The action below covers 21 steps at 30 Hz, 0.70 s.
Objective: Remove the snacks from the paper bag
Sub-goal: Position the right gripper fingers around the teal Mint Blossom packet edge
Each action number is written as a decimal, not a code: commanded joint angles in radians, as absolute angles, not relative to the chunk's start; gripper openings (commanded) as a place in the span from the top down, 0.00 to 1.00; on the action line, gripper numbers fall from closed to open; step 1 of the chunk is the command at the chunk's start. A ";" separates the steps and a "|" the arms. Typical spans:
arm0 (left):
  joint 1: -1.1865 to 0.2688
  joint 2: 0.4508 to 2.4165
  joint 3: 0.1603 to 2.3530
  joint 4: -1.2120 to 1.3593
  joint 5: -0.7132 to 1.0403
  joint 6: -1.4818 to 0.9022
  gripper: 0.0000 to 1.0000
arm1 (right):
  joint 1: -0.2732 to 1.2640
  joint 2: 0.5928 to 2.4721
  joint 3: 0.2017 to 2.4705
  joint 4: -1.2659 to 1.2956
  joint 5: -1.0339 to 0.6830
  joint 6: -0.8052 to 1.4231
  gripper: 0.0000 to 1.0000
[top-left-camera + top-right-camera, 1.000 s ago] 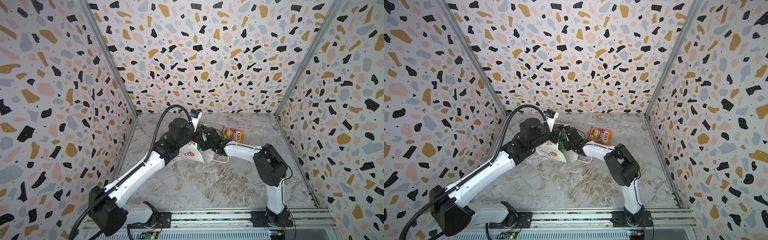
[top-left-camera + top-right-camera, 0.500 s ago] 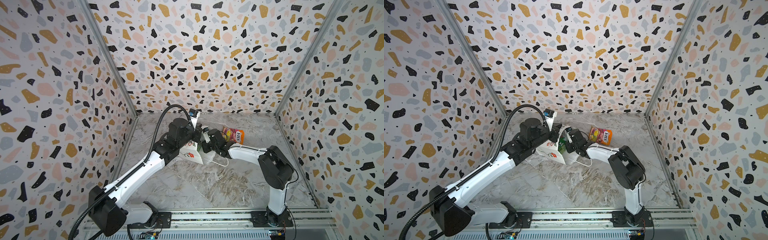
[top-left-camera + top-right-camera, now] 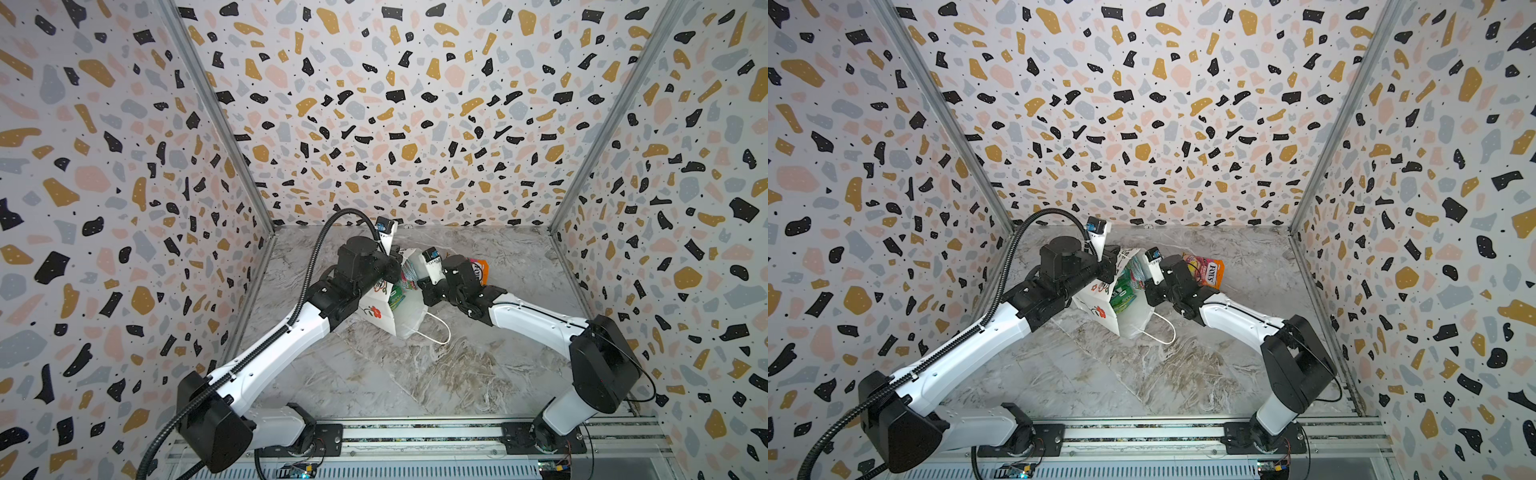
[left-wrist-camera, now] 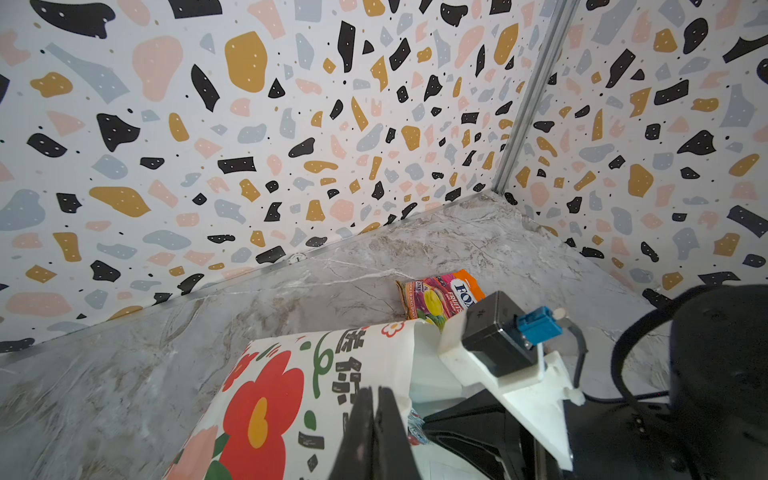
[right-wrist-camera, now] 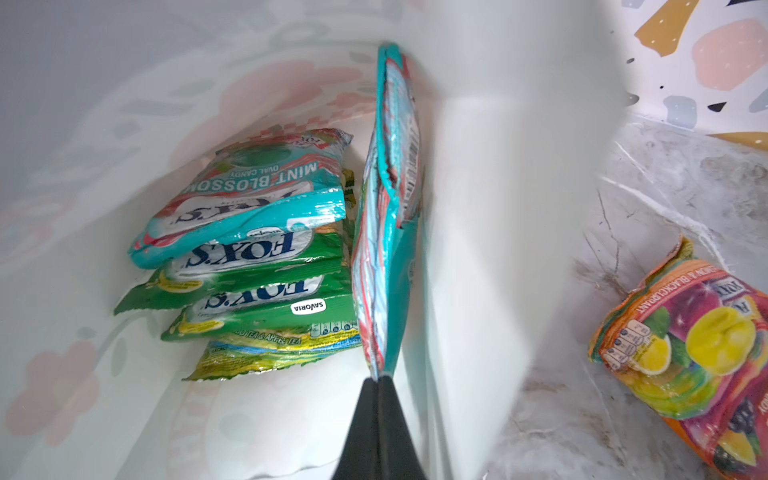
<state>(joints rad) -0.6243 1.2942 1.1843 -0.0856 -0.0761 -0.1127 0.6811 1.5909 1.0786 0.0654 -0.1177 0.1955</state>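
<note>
Snacks in paper bag: FOX'S, MINT BLOSSOM.

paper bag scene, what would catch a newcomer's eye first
The flower-printed paper bag lies tipped on the marble table, its rim pinched by the left jaws. Inside, the right jaws clamp a teal packet beside a stack of packets; an orange-pink packet lies outside.

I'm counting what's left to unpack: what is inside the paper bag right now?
Inside the paper bag lie a flat teal packet atop three green packets; a second teal packet stands on edge, pinched by the right gripper. Anything beneath the stack is hidden.
</note>
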 commanded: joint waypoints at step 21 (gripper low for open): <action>-0.627 1.307 1.198 -0.006 0.144 -0.125 1.00 | 0.664 1.598 1.041 0.049 -0.240 0.195 0.84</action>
<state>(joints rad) -0.6247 1.3151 1.1847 -0.0727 0.0963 -0.1169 0.6605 1.5906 1.0531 0.0154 -0.2356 0.1764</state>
